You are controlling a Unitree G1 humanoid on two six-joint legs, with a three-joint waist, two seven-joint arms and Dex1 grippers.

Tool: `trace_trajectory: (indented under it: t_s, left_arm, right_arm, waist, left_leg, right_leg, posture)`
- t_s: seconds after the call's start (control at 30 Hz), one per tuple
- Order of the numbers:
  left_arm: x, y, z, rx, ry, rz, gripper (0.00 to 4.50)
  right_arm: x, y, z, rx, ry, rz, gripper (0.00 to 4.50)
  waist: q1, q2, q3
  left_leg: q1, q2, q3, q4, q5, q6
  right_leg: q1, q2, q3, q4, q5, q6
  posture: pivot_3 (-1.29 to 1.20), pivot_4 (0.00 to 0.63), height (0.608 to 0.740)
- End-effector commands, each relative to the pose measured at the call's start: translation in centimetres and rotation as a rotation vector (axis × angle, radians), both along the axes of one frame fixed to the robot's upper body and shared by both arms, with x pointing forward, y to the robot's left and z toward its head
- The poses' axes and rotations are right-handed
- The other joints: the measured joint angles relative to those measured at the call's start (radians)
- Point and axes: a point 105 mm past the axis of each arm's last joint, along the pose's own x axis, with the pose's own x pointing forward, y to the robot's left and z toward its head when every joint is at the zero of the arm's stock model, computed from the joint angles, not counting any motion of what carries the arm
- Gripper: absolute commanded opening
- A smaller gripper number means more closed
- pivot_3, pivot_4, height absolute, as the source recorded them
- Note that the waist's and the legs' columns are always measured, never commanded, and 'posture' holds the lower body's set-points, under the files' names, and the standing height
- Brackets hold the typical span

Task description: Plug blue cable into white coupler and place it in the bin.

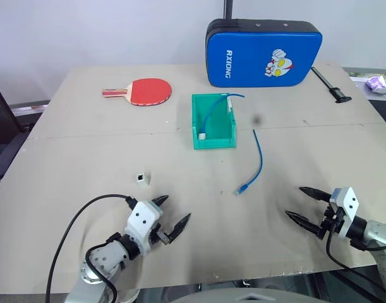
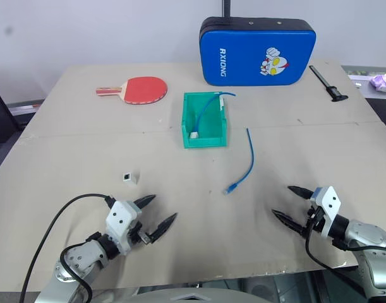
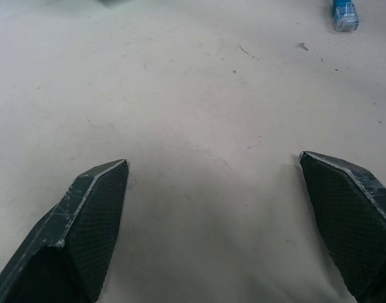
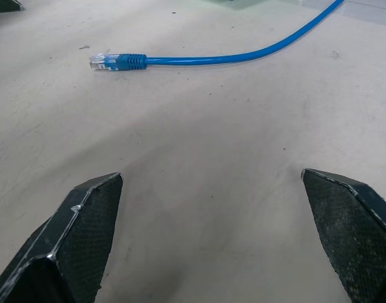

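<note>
While both hands hover empty at the near edge of the table (image 1: 66, 132), the left hand (image 1: 170, 213) and the right hand (image 1: 301, 203) each with fingers spread wide, the white coupler (image 1: 140, 178) sits just beyond the left one, tiny, hard and probably apt to skid, so best pinched across its flat sides. Farther out the blue cable (image 1: 258, 159) lies limp and light, its plug (image 1: 242, 189) nearest; grip right behind that plug, the bin (image 1: 213, 121) farther still and already holding another cable and coupler
</note>
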Motion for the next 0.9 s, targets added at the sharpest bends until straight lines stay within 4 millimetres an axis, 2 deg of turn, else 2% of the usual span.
trace_trajectory:
  t_s: [0.03,0.6,0.8,0.9]
  left_arm:
    - [-0.9,-0.3,-0.6,-0.018,0.041,-0.011,4.43]
    - [-2.0,-0.1,-1.4,-0.046,0.065,0.004,4.43]
    - [-2.0,0.2,-1.8,-0.042,0.06,0.004,4.43]
    - [-1.7,0.2,-1.2,-0.038,0.02,-0.019,4.43]
  right_arm:
    - [0.2,-0.3,0.8,-0.013,-0.043,0.007,4.5]
    - [0.4,0.0,1.3,-0.012,-0.046,0.031,4.5]
    - [0.8,0.8,1.9,-0.028,-0.07,0.08,4.5]
    - [1.0,2.0,2.1,-0.123,-0.055,0.187,4.5]
  waist:
    - [0.0,0.0,0.0]
    - [0.0,0.0,0.0]
    - [-0.001,0.001,0.0]
    - [-0.001,0.001,-0.001]
  left_leg:
    - [0.0,0.0,0.0,0.0,0.0,0.0]
    - [0.0,0.0,0.0,0.0,0.0,0.0]
    - [0.001,0.0,0.0,0.0,0.0,0.0]
    - [0.001,0.0,0.001,0.0,0.0,0.0]
  right_leg:
    - [0.0,0.0,0.0,0.0,0.0,0.0]
    - [0.0,0.0,0.0,0.0,0.0,0.0]
    - [0.0,0.0,0.0,0.0,-0.001,0.002]
    - [0.0,0.0,0.001,0.0,0.0,0.001]
  posture:
    - [0.0,0.15,0.728]
    - [0.0,0.15,0.728]
    - [0.0,0.15,0.728]
    - [0.0,0.15,0.728]
